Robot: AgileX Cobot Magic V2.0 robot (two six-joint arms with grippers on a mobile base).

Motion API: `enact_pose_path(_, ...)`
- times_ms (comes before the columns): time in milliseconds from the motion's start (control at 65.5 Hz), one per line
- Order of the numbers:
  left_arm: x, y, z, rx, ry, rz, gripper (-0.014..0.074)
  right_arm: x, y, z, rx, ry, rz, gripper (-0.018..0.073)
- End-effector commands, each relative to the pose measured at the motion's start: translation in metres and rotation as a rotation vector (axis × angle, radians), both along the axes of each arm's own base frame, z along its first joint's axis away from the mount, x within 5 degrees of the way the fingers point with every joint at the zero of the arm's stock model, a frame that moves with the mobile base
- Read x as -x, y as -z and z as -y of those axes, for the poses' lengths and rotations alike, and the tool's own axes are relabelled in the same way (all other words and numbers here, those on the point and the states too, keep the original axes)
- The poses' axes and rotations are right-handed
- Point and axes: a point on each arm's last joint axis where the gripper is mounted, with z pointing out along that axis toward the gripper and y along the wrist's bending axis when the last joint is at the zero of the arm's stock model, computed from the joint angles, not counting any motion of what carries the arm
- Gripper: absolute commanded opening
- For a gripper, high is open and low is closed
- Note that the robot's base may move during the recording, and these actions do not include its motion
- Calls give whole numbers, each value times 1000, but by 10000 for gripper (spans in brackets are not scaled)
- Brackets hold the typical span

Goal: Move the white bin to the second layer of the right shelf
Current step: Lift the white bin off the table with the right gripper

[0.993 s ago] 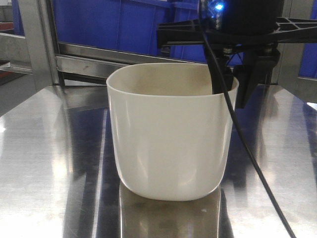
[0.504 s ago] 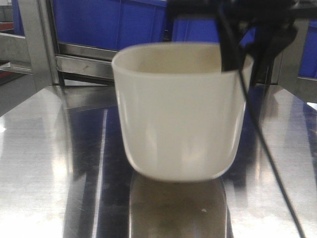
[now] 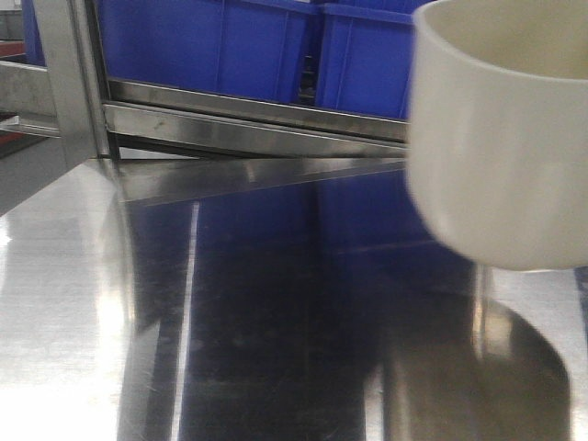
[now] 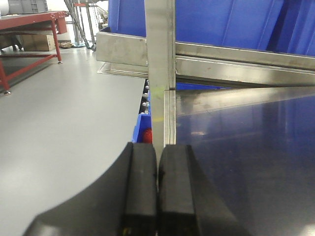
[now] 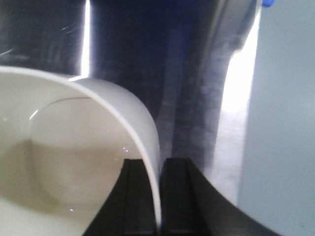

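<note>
Pinching one wall of the white bin from both sides, your right gripper holds it clear of the steel tabletop, evidently for carrying to the shelf, while your left gripper sits closed on nothing.

A shiny steel tabletop is seen up front, streaked with bright light and blue reflections. Behind it, blue crates are held on a steel rack frame with an upright post. A smooth grey floor is shown beside it, with a red-framed table and a cardboard box farther back.
</note>
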Motion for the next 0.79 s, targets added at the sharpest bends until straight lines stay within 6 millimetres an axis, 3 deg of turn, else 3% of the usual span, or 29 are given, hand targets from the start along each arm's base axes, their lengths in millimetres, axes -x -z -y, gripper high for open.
enact_pose_path(0,0,4,0,7,2,65,85,9,-16,20,-39,-5,176,48)
enact_pose_path(275,0,4,0,7,2,65,85,45,5,55,-61,104,244,48)
enact_pose_path(473,0,4,0,7,2,65,85,72,17,58,-66,108,291,48)
enact_pose_path(779,0,4,0,7,2,65,85,120,14,61,-86,103,474,48)
